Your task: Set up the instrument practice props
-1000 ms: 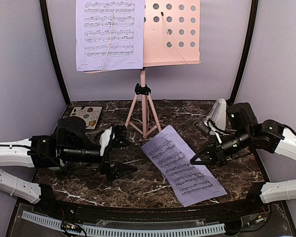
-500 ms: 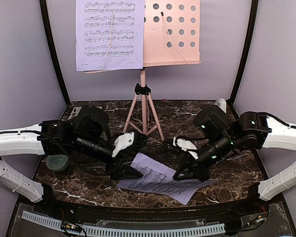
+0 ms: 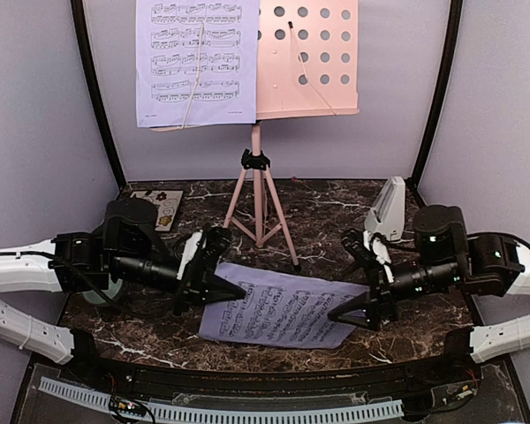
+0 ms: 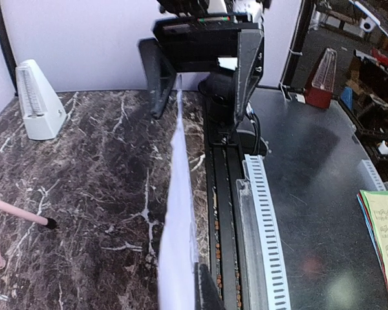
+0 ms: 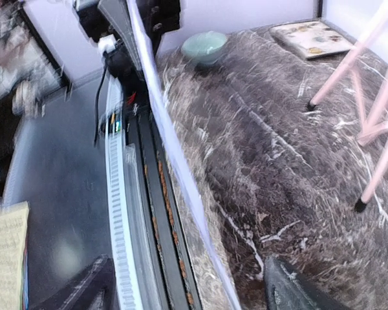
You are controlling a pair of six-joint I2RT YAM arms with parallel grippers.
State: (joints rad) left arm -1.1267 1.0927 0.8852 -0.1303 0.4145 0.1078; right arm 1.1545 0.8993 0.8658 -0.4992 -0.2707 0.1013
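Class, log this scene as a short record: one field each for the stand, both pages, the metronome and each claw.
stand: upright on tripod legs at the back of the table
page one: on the stand's left half
page two: at the table's front, spanning between the claws
metronome: upright, back right, nothing touching it
left claw: shut on page two's left edge
right claw: open, at page two's right edge
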